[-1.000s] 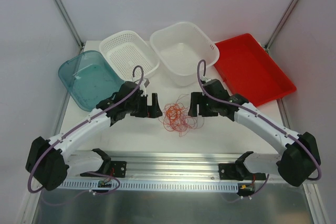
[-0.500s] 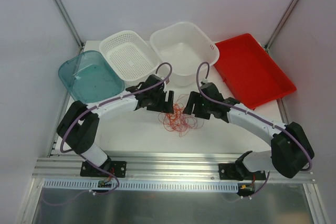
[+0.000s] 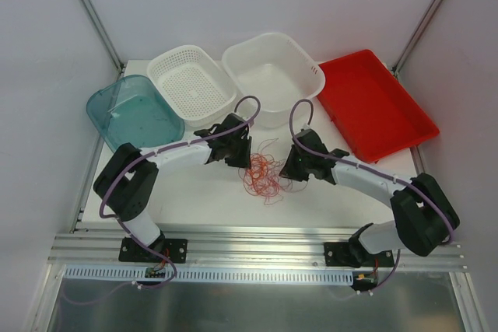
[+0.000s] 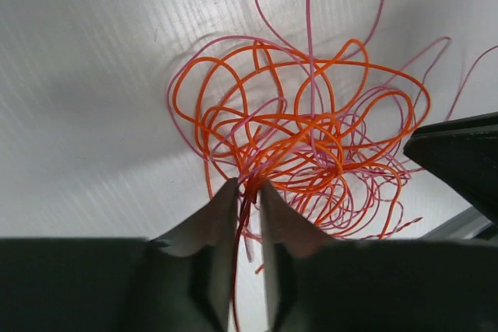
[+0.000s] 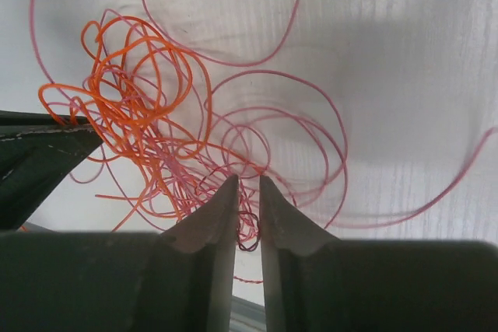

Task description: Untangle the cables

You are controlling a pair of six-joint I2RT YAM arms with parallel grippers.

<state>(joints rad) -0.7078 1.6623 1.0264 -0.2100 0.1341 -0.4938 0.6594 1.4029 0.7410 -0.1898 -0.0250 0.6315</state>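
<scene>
top external view: the left end effector sits at the 9 o'clock edge of the cables, a loose red-orange heap mid-table. its wrist view shows the fingers almost pressed together, pinching a bundle of orange strands. at 3 o'clock the right end effector likewise pinches a few thin pink strands. i judge both should grip firmly and draw apart slowly, toward 9 and 3, lifting slightly and easing off if a knot tightens.

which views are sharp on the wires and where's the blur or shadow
Left wrist view: cables sharp, near fingers soft and dim, soft shadow on the table. Right wrist view: much the same. Top view: even light, cables tiny.
</scene>
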